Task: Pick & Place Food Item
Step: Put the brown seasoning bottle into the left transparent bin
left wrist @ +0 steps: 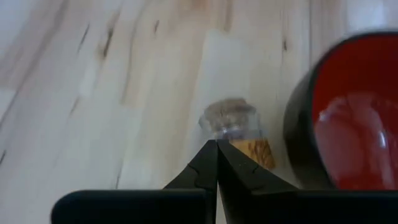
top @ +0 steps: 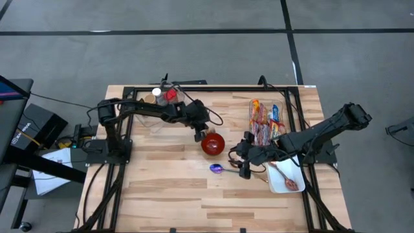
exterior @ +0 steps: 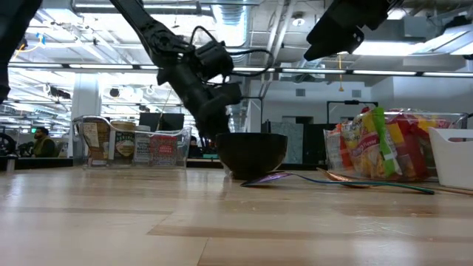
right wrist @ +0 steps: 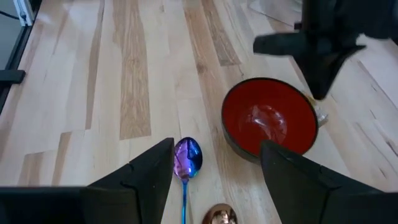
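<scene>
The left pincer point(top: 198, 135), fingers pressed together, points down just beside the red bowl point(top: 213, 144), while the right pincer point(top: 243, 155) hovers apart near it.

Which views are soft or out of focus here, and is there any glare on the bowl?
Left wrist view: the small jar and red bowl are blurred. Right wrist view: sharp, with pale glare inside the bowl. Low view: the bowl reads dark against bright ceiling lights.
</scene>
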You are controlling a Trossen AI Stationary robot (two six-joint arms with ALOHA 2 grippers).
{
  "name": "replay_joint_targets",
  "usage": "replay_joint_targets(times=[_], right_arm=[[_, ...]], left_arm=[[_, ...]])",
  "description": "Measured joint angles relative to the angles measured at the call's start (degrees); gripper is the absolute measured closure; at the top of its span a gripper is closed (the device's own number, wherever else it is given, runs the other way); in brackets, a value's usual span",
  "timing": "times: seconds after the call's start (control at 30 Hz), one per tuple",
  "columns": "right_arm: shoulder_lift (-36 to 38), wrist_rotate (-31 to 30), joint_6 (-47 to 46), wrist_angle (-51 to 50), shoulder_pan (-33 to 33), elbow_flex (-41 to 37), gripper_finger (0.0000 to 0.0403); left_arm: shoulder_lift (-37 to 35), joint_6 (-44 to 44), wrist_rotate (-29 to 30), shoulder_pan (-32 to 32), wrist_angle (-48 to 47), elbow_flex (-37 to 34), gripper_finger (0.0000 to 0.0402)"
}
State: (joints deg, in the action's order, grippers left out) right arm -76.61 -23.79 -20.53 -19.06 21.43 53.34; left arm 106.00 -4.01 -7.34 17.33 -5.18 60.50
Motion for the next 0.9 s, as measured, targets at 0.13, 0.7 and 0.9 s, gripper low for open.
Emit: replay_joint_targets(times=[0.13, 0.7, 0.9], right_arm=[[0.21, 0.0, -0.02, -0.6, 0.51, 0.4, 0.0173], [0.18, -0.07, -0.49, -1.72, 2.23, 0.39, 0.0173], [0.18, -0.11, -0.5, -1.7, 2.23, 0.39, 0.0173]], left_arm=[[2.2, -0.01, -0.19, -0.05, -3.33, 1.78, 0.0401], [-4.04, 1.31, -2.61, -2.03, -13.9, 0.45, 0.0401], [-2.61, 1.51, -6.75, -1.87, -15.44, 0.41, 0.0401]])
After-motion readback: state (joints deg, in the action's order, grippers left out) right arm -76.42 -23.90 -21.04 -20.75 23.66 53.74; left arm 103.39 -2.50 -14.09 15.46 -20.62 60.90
